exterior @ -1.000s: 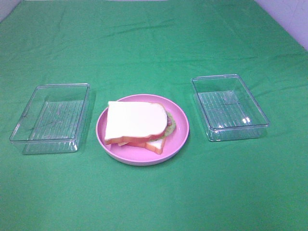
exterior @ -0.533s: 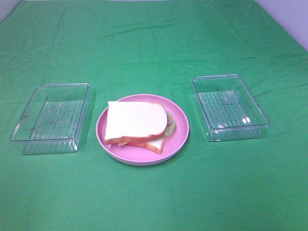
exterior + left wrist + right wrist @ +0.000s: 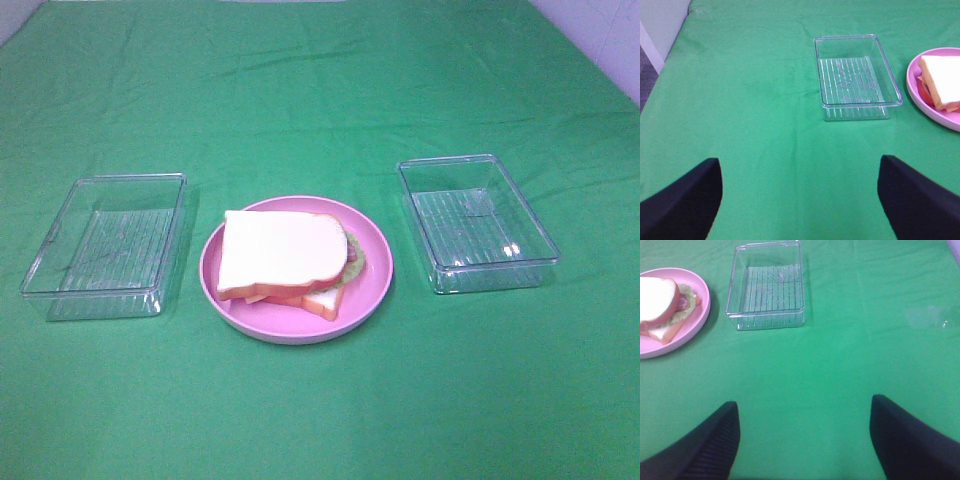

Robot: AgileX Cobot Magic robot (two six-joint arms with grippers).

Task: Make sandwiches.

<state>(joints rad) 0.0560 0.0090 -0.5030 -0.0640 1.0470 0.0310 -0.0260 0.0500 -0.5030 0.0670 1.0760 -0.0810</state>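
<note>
Sandwich [image 3: 287,259] stacked on pink plate [image 3: 372,283], mid-tabletop [image 3: 320,90], between two clear trays [image 3: 105,245] [image 3: 478,222]. Left end effector [image 3: 800,197] spread wide, holding nothing, hanging over bare cloth. Right end effector [image 3: 804,440] likewise agape, nothing gripped.

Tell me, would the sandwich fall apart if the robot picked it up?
Probably. The sandwich looks like loose layers, with lettuce poking out, so they could slide. The top bread sits tilted, so it might slip off first.

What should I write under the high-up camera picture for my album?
A stacked toy sandwich sits on a pink plate between two clear trays on green cloth.
</note>
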